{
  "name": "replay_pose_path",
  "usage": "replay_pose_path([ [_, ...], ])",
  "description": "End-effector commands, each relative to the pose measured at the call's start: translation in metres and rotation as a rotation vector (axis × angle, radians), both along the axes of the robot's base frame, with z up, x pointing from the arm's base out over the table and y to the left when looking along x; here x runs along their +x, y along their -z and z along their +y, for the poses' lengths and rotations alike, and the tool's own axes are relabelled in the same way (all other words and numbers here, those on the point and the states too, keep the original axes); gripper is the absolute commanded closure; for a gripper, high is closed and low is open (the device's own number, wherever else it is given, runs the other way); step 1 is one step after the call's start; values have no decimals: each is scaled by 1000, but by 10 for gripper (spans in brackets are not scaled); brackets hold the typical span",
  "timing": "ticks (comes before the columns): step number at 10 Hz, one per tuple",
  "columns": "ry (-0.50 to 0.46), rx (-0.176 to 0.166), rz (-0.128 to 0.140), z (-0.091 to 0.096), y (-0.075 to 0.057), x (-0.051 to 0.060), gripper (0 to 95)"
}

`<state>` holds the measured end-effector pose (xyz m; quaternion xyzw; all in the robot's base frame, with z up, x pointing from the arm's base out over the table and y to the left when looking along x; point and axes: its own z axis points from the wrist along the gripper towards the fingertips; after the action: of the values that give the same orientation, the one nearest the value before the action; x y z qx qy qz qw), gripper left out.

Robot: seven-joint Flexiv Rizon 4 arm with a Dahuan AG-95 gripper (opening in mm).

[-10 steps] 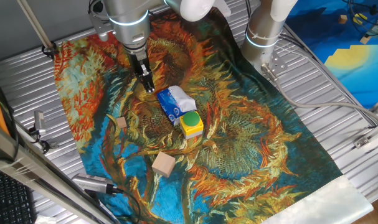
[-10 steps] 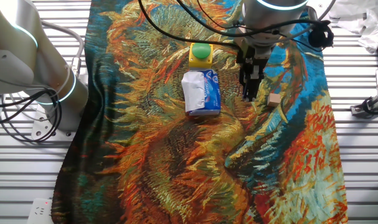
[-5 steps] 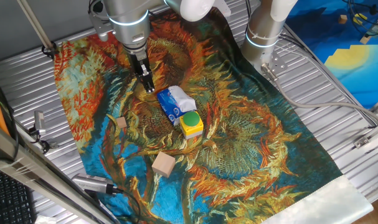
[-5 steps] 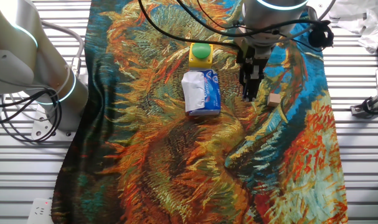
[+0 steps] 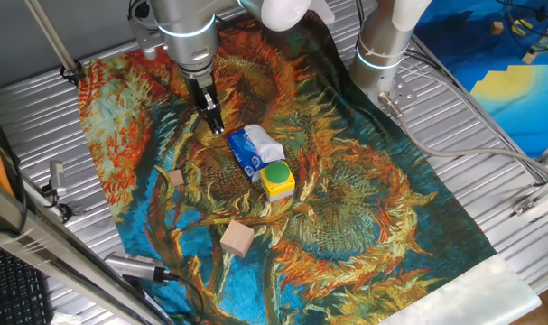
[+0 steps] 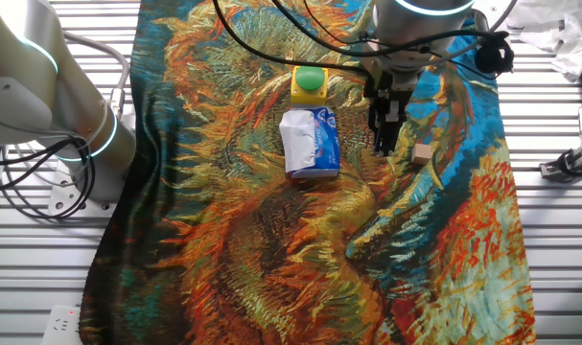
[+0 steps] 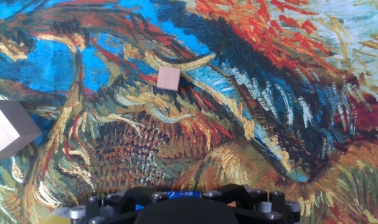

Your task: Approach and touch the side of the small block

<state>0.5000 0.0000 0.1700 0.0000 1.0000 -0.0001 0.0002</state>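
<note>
In one fixed view, the small block (image 5: pixel 176 178) is sitting alone on the patterned cloth (image 5: pixel 373 208) toward its left edge, with open cloth lying on all its sides. The gripper (image 5: pixel 217 126) is hanging up and to the right of it, well apart, fingers appearing pressed together. Further right, a tissue pack (image 5: pixel 253 150) is touching a yellow box (image 5: pixel 277 180). The larger block (image 5: pixel 237 238) is resting nearer the front edge

End effector (image 5: pixel 216 125) hovers over cloth (image 5: pixel 364 199), well apart from small block (image 5: pixel 176 177); tissue pack (image 5: pixel 253 149) just beside it.
</note>
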Motion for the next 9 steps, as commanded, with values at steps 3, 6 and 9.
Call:
replay_pose_path([
  [3, 123, 21, -47, 0, 0, 0, 950],
  [6, 120, 21, -47, 0, 0, 0, 950],
  [9, 119, 21, -46, 0, 0, 0, 950],
])
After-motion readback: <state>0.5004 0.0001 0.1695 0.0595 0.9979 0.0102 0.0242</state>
